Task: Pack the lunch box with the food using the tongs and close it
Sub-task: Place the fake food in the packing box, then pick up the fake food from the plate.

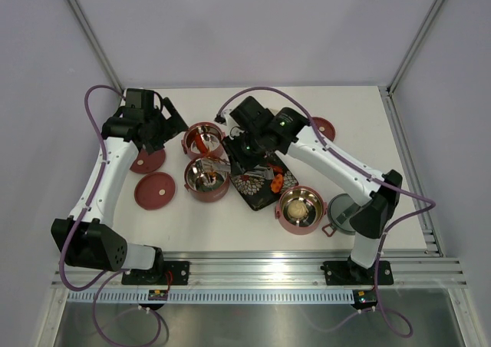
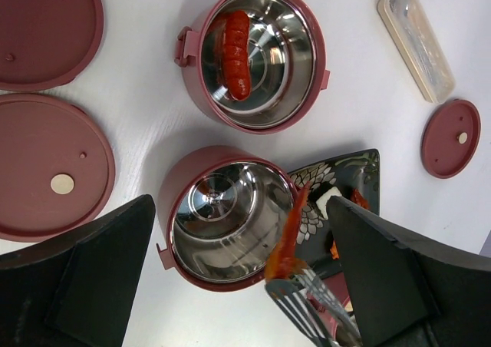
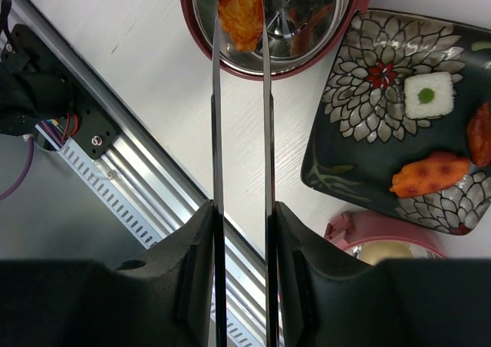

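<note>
My right gripper (image 3: pixel 242 209) is shut on the silvery tongs (image 3: pixel 216 124), squeezing their two arms. The tong tips pinch an orange food piece (image 3: pixel 239 9) over the rim of the middle bowl (image 3: pixel 307 51), whose steel inside holds no food. From the left wrist, the same piece (image 2: pixel 288 239) hangs at that bowl's (image 2: pixel 226 220) right edge. The far bowl (image 2: pixel 261 55) holds a red sausage (image 2: pixel 236 55). A third bowl (image 1: pixel 299 207) holds the beige ball. More orange and red chunks (image 3: pixel 430 176) lie on the black plate (image 3: pixel 368 117). My left gripper (image 2: pixel 238 205) hovers open above the bowls.
Two dark-red disc lids (image 2: pixel 46 166) lie left of the bowls and a smaller one (image 2: pixel 450 137) lies far right. A translucent oblong case (image 2: pixel 416 40) lies at the back. The grey handled lid (image 1: pixel 345 213) sits by the right arm. A white square (image 3: pixel 428 95) rests on the plate.
</note>
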`<state>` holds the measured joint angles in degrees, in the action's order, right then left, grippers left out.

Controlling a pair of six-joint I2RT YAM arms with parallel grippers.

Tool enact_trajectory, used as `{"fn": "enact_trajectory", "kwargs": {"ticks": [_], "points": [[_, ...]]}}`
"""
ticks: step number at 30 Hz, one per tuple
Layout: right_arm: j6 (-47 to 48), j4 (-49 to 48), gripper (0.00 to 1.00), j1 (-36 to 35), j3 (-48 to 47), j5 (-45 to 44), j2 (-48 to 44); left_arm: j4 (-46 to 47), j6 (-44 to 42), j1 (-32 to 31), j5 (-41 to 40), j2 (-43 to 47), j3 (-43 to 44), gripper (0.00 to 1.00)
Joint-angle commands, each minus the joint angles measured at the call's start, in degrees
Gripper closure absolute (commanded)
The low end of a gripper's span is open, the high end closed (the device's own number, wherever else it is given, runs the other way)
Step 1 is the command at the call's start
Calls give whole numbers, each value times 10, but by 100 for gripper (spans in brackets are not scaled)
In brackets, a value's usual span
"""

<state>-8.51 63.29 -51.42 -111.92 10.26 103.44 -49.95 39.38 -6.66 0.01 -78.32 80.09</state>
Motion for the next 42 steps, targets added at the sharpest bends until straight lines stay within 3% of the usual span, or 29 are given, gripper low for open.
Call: {"fn": "enact_trajectory", "kwargs": {"ticks": [1, 6, 7, 10, 12, 24, 29, 36, 42], "points": [[15, -18, 98, -11, -14, 23, 18, 18, 4, 4, 12, 19, 1, 1], [12, -34, 85, -17, 9, 24, 23, 15, 3, 4, 10, 20, -2, 1], [14, -35, 73, -18, 10, 25, 26, 16, 2, 3, 10, 20, -3, 1], [15, -38, 55, -18, 10, 20, 34, 16, 2, 4, 10, 21, -6, 1], [14, -40, 52, -18, 9, 20, 38, 16, 2, 4, 7, 23, -6, 1], [8, -53, 52, -18, 16, -9, 30, 17, 2, 4, 3, 26, -10, 1], [1, -58, 53, -16, 20, -74, -1, 17, 4, 4, 3, 27, -10, 1], [-30, -37, 54, 45, 43, -99, -58, 18, 2, 4, 2, 27, -13, 1], [-62, -20, 55, 124, 123, -124, -125, 17, 1, 4, 3, 27, -13, 1]]}}
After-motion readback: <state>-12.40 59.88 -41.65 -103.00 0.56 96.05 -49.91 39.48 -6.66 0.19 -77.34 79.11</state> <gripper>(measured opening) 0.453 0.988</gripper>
